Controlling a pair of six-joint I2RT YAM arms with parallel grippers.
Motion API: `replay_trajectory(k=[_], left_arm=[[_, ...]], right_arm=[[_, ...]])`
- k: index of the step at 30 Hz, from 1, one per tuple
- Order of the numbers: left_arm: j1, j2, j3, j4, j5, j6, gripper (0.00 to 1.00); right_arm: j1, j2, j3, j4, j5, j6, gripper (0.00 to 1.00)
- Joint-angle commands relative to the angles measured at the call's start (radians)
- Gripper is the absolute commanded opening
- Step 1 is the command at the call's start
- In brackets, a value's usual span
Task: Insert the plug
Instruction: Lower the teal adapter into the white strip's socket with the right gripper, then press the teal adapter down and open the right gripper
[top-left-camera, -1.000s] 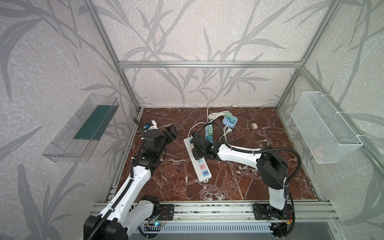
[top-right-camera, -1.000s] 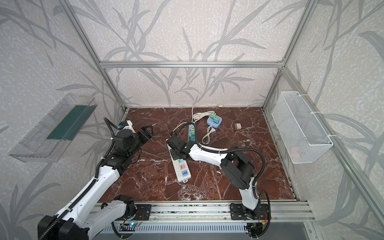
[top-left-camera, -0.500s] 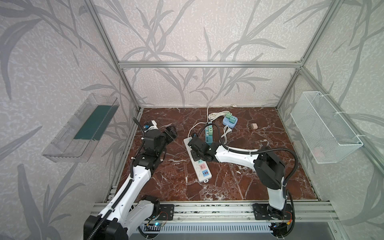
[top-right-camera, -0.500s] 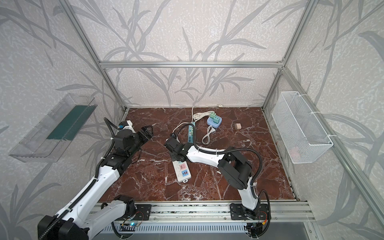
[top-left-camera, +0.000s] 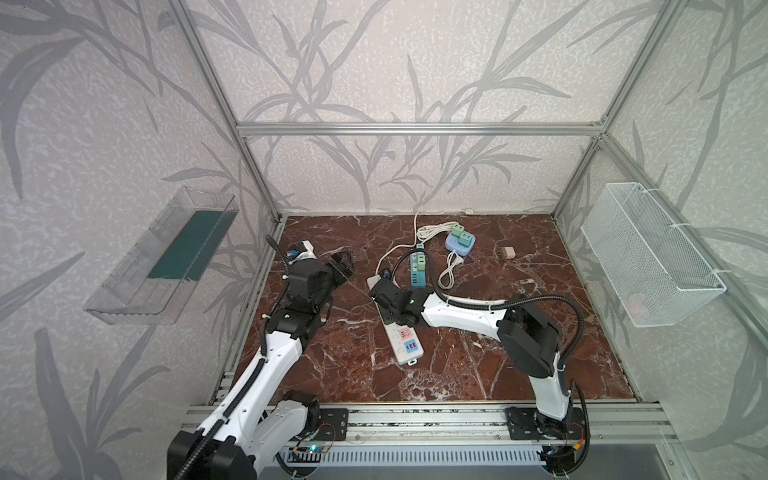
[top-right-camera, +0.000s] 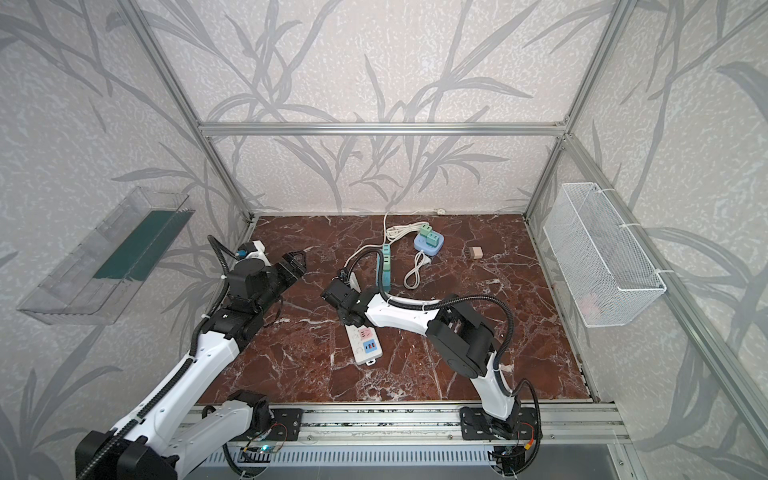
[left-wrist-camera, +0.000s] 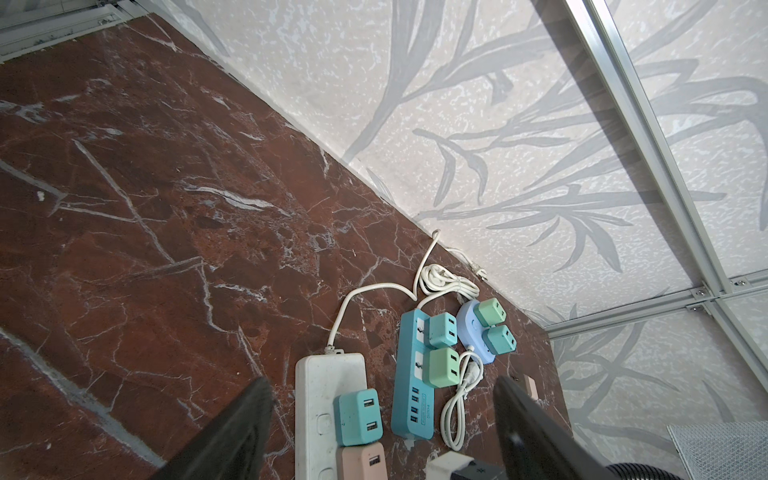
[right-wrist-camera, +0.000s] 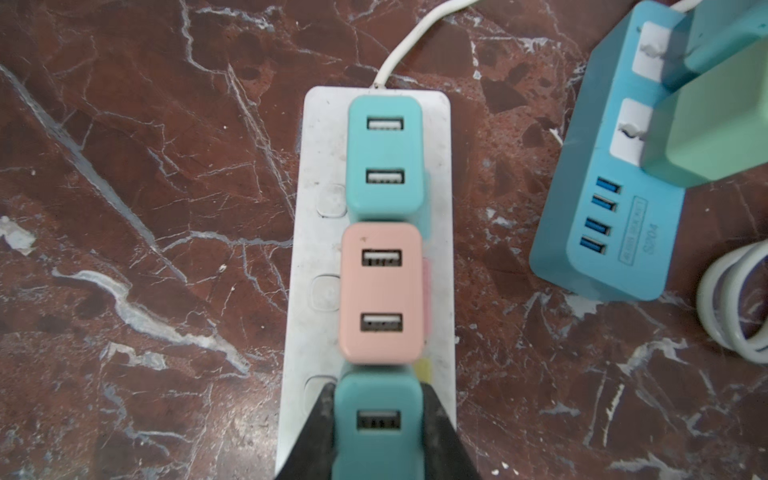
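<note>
My right gripper (right-wrist-camera: 378, 432) is shut on a teal USB plug (right-wrist-camera: 378, 419), which sits over the white power strip (right-wrist-camera: 307, 249) directly beside a pink plug (right-wrist-camera: 381, 291). Another teal plug (right-wrist-camera: 385, 153) stands in the strip nearer its cable end. How deep the held plug sits is hidden. In both top views the right gripper (top-left-camera: 392, 309) (top-right-camera: 347, 316) points down onto the strip (top-left-camera: 401, 353) (top-right-camera: 359, 353). My left gripper (top-left-camera: 343, 266) (top-right-camera: 295, 266) (left-wrist-camera: 382, 384) hovers open and empty to the left of the strip.
A blue power strip (top-left-camera: 417, 270) with green plugs lies just behind the white one. A light-blue adapter (top-left-camera: 459, 243), a coiled white cable (top-left-camera: 449, 274) and a small beige block (top-left-camera: 507, 252) lie farther back. A wire basket (top-left-camera: 648, 257) hangs on the right wall, a clear tray (top-left-camera: 166, 257) on the left.
My right arm has shifted slightly to the left over the white strip, the teal plug still in its gripper. The left arm has not moved.
</note>
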Motion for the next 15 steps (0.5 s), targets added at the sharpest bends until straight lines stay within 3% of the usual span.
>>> replay_trajectory(k=[1,9,15], left_arm=[[0.004,-0.007,0.007,0.019,-0.003,-0.005,0.84],[0.007,-0.008,0.005,0.021,-0.003,-0.002,0.84],[0.009,-0.007,0.004,0.028,0.002,-0.002,0.84]], right_arm=[[-0.012,0.077,-0.049,-0.108,-0.013,0.018,0.13],[-0.014,0.010,-0.001,-0.114,-0.045,-0.001,0.44],[-0.015,-0.103,-0.007,-0.067,-0.028,-0.051,0.52]])
